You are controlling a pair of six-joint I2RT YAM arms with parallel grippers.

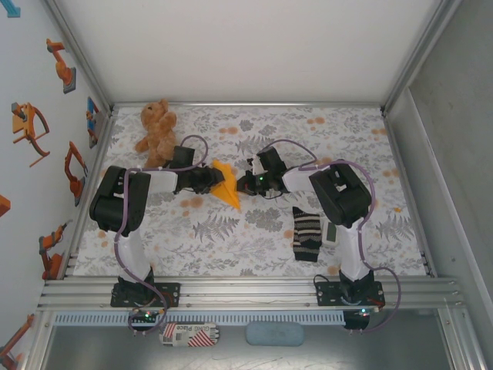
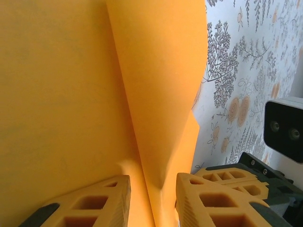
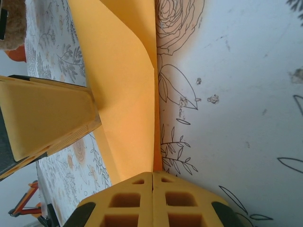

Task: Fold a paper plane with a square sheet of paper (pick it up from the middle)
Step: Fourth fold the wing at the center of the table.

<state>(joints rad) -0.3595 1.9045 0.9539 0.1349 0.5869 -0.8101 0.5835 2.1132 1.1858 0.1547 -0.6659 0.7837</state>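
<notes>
- Paper plane [image 2: 156,71]: thin orange-yellow paper, matt and smooth, with crisp creases.
- Left pincer [image 2: 151,184] and right pincer [image 3: 152,176]: matt orange-yellow plastic with open lattice cells. The left one's inner faces are finely ribbed.
- Counter [image 1: 254,239]: covered in a matt sheet with a grey-and-orange floral print, possibly cloth; the weave is too fine to tell.
- Teddy bear [image 1: 156,127], at eleven o'clock on the counter: shaggy brown plush.
- Sock [image 1: 306,235], at four o'clock: knitted cloth in black and white stripes.
- Rails [image 1: 246,289], at six o'clock: bare grooved metal with a dull sheen.
</notes>
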